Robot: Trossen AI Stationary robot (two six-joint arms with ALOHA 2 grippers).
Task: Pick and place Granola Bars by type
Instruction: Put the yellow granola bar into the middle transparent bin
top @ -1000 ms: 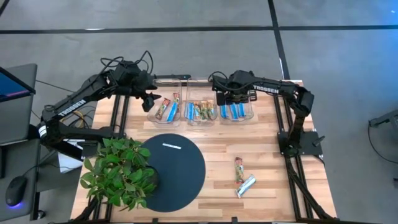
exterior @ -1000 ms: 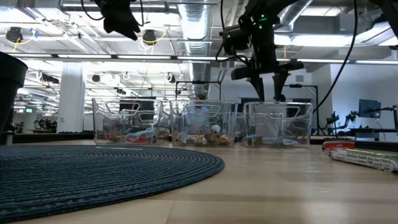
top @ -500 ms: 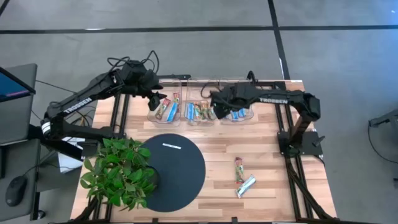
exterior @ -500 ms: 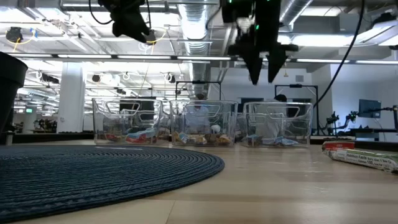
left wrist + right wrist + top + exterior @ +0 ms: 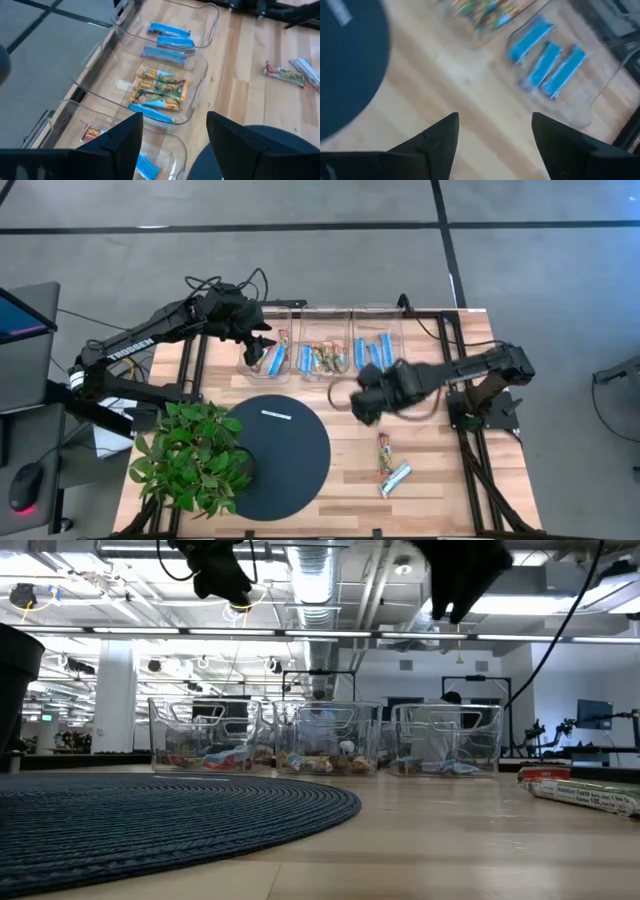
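Note:
Three clear bins stand side by side at the table's far edge. The left bin (image 5: 265, 358) holds red and blue Granola Bars, the middle bin (image 5: 322, 358) orange-green ones (image 5: 157, 90), and the right bin (image 5: 380, 352) three blue ones (image 5: 545, 57). Two loose bars lie flat on the wood near the front right: a red-brown and green one (image 5: 384, 452) and a silvery one (image 5: 396, 478). My left gripper (image 5: 266, 344) hovers open above the left bin (image 5: 175, 135). My right gripper (image 5: 360, 408) hangs open over bare wood between the bins and the loose bars (image 5: 495, 135), holding nothing.
A round dark woven mat (image 5: 280, 455) carrying a thin white strip (image 5: 275, 415) covers the table's front centre. A potted plant (image 5: 190, 455) stands at the front left corner. Bare wood (image 5: 430, 440) lies around the loose bars.
My right gripper has swung quickly from above the right bin toward the table's near edge and centre, rising and rolling about its own line. My left gripper has drifted a little toward the table's right over the left bin. The bars and bins have stayed put.

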